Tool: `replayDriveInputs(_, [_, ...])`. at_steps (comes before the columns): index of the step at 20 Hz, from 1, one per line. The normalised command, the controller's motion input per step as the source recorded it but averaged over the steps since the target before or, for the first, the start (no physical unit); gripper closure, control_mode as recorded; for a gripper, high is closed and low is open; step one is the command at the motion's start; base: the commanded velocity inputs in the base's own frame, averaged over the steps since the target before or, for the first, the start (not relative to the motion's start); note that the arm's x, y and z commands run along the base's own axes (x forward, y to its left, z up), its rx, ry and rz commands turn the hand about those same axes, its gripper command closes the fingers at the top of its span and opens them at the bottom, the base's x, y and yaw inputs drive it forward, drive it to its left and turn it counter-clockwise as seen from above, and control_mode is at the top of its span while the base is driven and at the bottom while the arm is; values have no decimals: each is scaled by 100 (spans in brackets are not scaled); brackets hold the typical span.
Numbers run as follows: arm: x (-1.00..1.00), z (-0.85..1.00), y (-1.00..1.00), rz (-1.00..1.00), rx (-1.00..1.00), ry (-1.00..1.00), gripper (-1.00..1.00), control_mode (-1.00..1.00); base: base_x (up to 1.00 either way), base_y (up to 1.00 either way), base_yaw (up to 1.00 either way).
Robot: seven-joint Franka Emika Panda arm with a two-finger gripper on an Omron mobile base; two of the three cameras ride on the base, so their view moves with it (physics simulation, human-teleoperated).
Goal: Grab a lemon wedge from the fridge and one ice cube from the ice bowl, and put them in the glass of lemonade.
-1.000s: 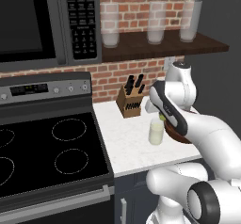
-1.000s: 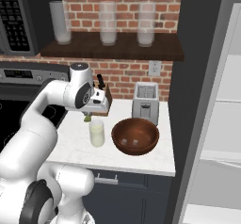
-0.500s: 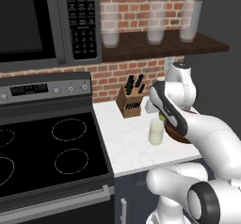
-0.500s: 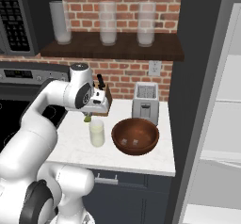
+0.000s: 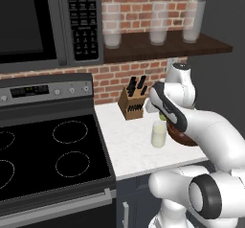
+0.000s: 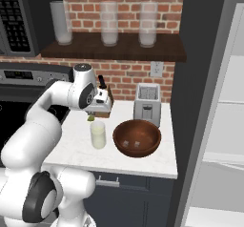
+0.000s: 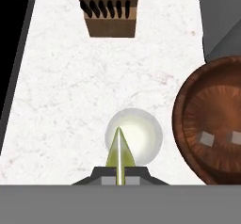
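Gripper (image 7: 118, 177) clamped on lemon wedge (image 7: 118, 152) over glass of lemonade (image 7: 134, 136), fingertips mostly hidden.

The white arm rises from its rounded base, swells up through a thick shoulder and elbow, then folds forward so the forearm reaches out over the bench. At the far end the wrist bends over and the hand points straight down. The end effector (image 6: 91, 118) hangs low beneath the wrist, its two dark fingers drawn tight together on the lemon wedge (image 7: 119, 153), which sticks out below the tips as a thin yellow-green sliver. From the left base camera the end effector (image 5: 163, 117) sits tucked under the bulky forearm link, mostly hidden by it. The dark joint bands show at shoulder and wrist.
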Motion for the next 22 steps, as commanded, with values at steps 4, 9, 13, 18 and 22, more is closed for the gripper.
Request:
replayDriveInputs(4, [25, -1, -1, 0, 0, 0, 100, -100, 0, 0, 0])
replayDriveInputs(9, [1, -14, 0, 0, 0, 0, 100, -100, 0, 0, 0])
replayDriveInputs(13, [0, -21, 0, 0, 0, 0, 100, -100, 0, 0, 0])
replayDriveInputs(18, [0, -7, 0, 0, 0, 0, 100, -100, 0, 0, 0])
replayDriveInputs(22, [7, 0, 0, 0, 0, 0, 100, -100, 0, 0, 0])
